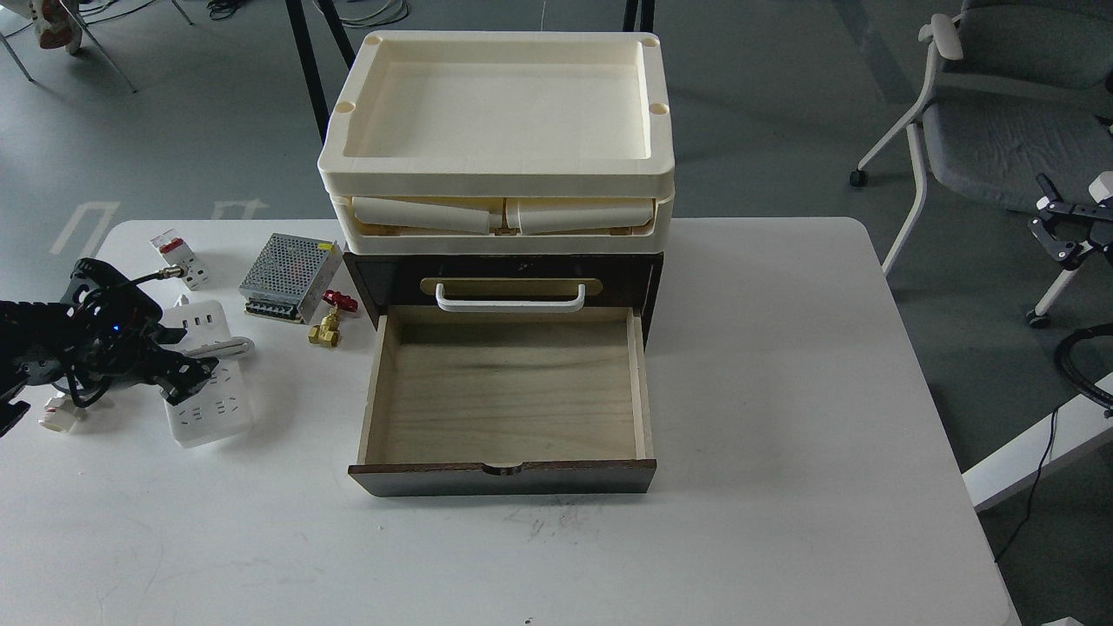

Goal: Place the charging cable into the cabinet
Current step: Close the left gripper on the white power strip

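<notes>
White rectangular power strip with sockets and thick cord (pixel 209 396): flat on the white table (pixel 783 391), left of the dark brown wooden drawer cabinet (pixel 502 365), whose light-wood lower drawer stands pulled out. Left black claw (pixel 187 376): over the strip's near-left portion, its opening and grip cannot be told. Right claw: at the right edge of view, beside the table. Nearby: perforated metal box (pixel 289 276), small white breaker (pixel 178 258), brass valve with red handle (pixel 330 320).

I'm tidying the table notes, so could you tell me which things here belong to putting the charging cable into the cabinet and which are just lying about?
Belongs to the job:
charging cable
cabinet, drawer open
left gripper

Just lying about:
metal power supply box
small breaker
brass valve
cream trays
</notes>
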